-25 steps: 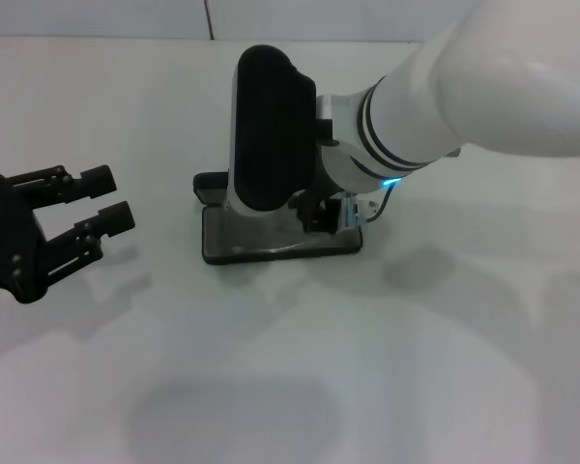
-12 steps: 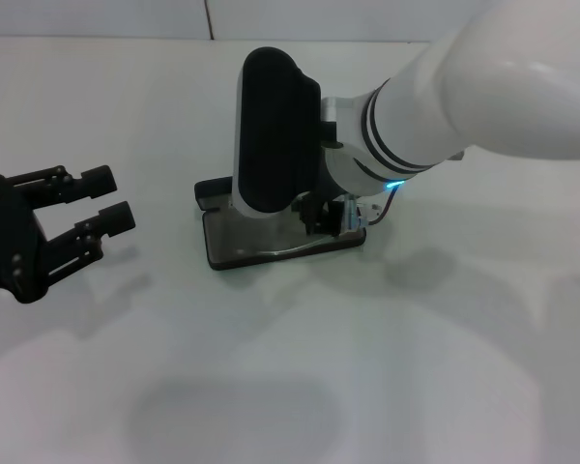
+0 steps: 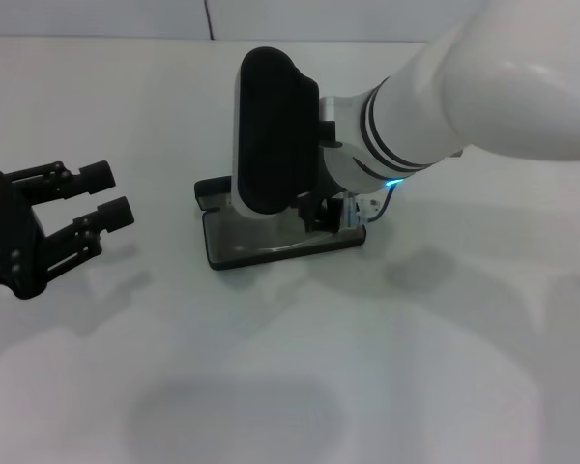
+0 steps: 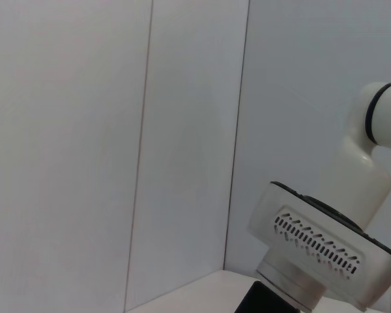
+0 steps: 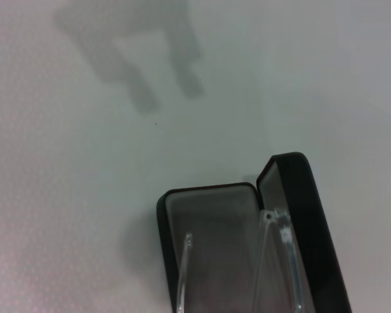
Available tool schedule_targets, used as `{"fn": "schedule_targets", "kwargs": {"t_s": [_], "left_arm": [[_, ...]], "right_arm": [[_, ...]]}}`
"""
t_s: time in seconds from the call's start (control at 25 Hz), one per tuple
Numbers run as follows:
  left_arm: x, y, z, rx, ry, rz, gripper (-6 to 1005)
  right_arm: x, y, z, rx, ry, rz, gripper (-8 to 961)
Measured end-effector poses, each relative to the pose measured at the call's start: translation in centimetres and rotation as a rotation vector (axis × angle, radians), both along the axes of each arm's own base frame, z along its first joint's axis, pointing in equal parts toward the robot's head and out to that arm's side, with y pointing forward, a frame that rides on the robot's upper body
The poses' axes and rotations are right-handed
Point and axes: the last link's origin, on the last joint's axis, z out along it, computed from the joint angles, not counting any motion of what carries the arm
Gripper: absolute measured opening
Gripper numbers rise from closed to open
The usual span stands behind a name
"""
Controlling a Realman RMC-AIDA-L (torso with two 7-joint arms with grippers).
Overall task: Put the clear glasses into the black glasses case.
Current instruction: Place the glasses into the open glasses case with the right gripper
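The black glasses case point(image 3: 261, 247) lies open on the white table, grey lining up, its lid point(image 5: 306, 215) standing along one side. The clear glasses point(image 5: 274, 261) are held in my right gripper over the case's tray; their thin temple arms run over the lining in the right wrist view. In the head view they barely show, at the case's right end. My right gripper point(image 3: 319, 215) is lowered over the right end of the case, under the arm's big black housing point(image 3: 266, 135). My left gripper point(image 3: 108, 193) hovers open and empty at the left, well away from the case.
The white right arm point(image 3: 464, 87) reaches in from the upper right over the case. The left wrist view shows only white wall panels and a white robot part point(image 4: 326, 248). Bare white tabletop point(image 3: 290, 387) surrounds the case.
The right arm has shifted slightly right and the case has turned a little under it. The left gripper has stayed still.
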Motion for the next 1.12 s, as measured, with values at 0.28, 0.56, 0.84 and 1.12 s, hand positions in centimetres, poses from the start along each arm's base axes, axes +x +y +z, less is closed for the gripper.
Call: {"fn": "schedule_targets", "kwargs": {"t_s": [0.28, 0.56, 0.84, 1.12], "left_arm": [[0.03, 0.06, -0.02, 0.003, -0.002, 0.001, 440], [0.05, 0.12, -0.03, 0.004, -0.001, 0.001, 440], [-0.01, 0.17, 0.07, 0.007, 0.001, 0.004, 441], [-0.34, 0.18, 0.70, 0.036, 0.001, 0.015, 441]], "right_arm": [[-0.18, 0.04, 0.00, 0.001, 0.003, 0.007, 98], [-0.25, 0.06, -0.01, 0.001, 0.004, 0.009, 99], [-0.29, 0.09, -0.01, 0.003, 0.012, 0.012, 99], [-0.20, 0.12, -0.03, 0.007, 0.028, 0.010, 100]]}}
